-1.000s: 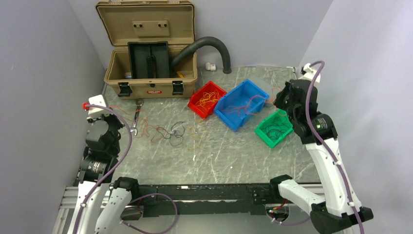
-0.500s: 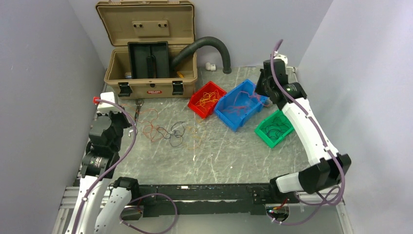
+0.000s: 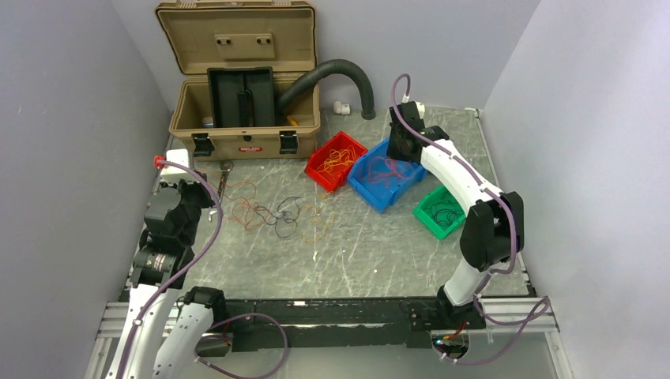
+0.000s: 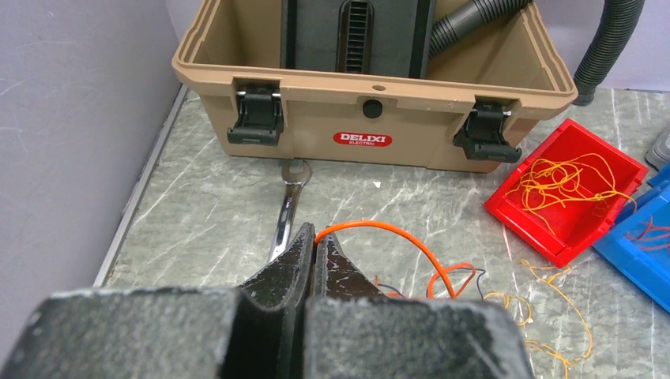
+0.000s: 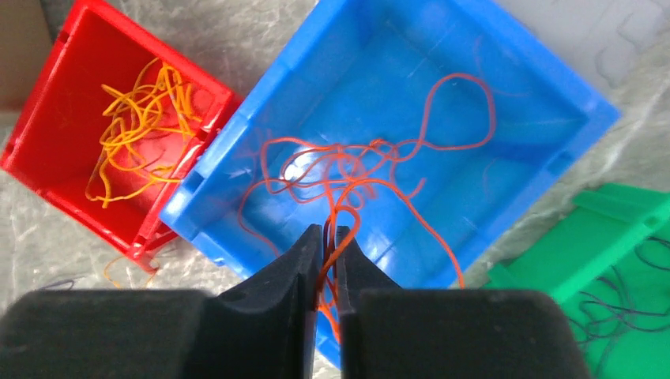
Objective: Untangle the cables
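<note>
The only writing I can read is a red plate with white letters, DELIXI ELECTRIC, on the front wall of the open tan plastic toolbox (image 4: 411, 134), in the upper half of the left wrist view. At bottom centre of that view my left gripper (image 4: 315, 246) has its jaws pressed together on a thin orange cable (image 4: 371, 224). The cable arches to the right above the grey stone-patterned table (image 4: 197, 213). A steel spanner (image 4: 284, 209) lies just beyond the fingertips.

In the right wrist view my right gripper (image 5: 327, 237) is slightly open and opening around a thin red cable (image 5: 340, 217), whose loops lie in the blue plastic bin (image 5: 521, 103) at centre frame. At upper left, yellow cables (image 5: 142, 118) sit in the red plastic bin (image 5: 63, 185). At lower right, black cables (image 5: 608, 312) sit in the green plastic bin (image 5: 624, 213).

In the top view the loose tangle of cables (image 3: 269, 212) lies on the table left of centre, near the left gripper.
</note>
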{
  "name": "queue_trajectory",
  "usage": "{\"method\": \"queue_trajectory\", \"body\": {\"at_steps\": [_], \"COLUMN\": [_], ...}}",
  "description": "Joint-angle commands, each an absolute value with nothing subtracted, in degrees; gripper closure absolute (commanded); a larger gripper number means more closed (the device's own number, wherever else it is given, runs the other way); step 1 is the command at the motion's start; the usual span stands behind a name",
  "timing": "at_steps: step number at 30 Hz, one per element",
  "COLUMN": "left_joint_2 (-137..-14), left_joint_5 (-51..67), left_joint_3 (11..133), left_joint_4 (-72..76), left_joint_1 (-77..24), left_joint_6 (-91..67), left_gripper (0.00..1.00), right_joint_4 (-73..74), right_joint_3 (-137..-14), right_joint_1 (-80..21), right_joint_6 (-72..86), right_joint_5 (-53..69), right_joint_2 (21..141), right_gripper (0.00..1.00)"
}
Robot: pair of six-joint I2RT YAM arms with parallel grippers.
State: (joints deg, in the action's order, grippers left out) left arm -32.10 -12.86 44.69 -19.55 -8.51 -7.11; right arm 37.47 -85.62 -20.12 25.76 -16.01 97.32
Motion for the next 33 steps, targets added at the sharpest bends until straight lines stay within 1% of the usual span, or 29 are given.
{"method": "queue_trajectory", "body": {"at_steps": [1,2,3,4,6,9,12,15,17,19,21,23,25,29,33], "left_joint_2": [-32.2,-32.4,-32.4,-32.4,-32.3,-32.0,-32.0,-32.0,-31.9,-31.7,-31.6,-31.4,-31.4,-31.4,-31.4], "left_joint_5": [-10.7,-10.4,-10.0,-9.7,-9.1,-8.7,-8.5,-8.3,-8.5,-8.9,-9.4,-9.8,-9.8,-10.0,-9.9], "left_joint_3": [46.8,47.0,47.1,47.1,47.0,46.9,47.0,47.1,47.1,47.0,47.0,47.0,47.0,47.0,47.0], "left_joint_4": [-17.9,-18.0,-18.1,-18.1,-17.9,-17.8,-17.8,-17.9,-17.9,-17.9,-18.0,-18.0,-18.0,-18.1,-18.1], "left_joint_1": [-8.6,-8.7,-8.7,-8.7,-8.8,-8.8,-8.8,-8.8,-8.9,-8.9,-8.8,-8.9,-8.9,-8.9,-8.9], "left_joint_6": [-7.2,-7.2,-7.3,-7.3,-7.3,-7.4,-7.5,-7.5,-7.5,-7.4,-7.4,-7.3,-7.2,-7.2,-7.3], "left_gripper": [1.00,1.00,1.00,1.00,1.00,1.00,1.00,1.00,1.00,1.00,1.00,1.00,1.00,1.00,1.00], "right_joint_4": [29.2,30.2,30.7,30.1,26.9,26.8,27.6,23.2,18.8,17.7,20.2,24.1,25.4,21.9,22.0], "right_joint_3": [-84.0,-84.8,-84.9,-83.6,-80.4,-78.6,-77.7,-74.0,-71.7,-72.2,-75.4,-78.5,-79.2,-75.3,-75.8], "right_joint_1": [-19.5,-19.7,-19.9,-20.4,-21.7,-25.6,-31.6,-37.8,-41.8,-44.9,-47.7,-50.1,-51.4,-52.1,-52.0], "right_joint_6": [25.4,25.4,25.3,24.9,23.2,20.1,18.4,19.6,20.9,22.3,24.4,27.3,29.3,30.8,29.1], "right_joint_5": [-7.8,-7.7,-8.1,-8.5,-8.2,-8.3,-6.6,-1.5,-0.4,-1.4,-6.6,-12.8,-15.2,-15.4,-15.7], "right_joint_2": [97.1,97.3,96.7,95.3,91.3,86.7,85.9,86.6,88.2,91.0,94.9,99.6,101.7,102.5,106.1], "right_gripper": [0.57,0.30,0.15,0.10,0.09,0.09,0.09,0.09,0.10,0.10,0.11,0.08,0.01,0.00,0.00]}}
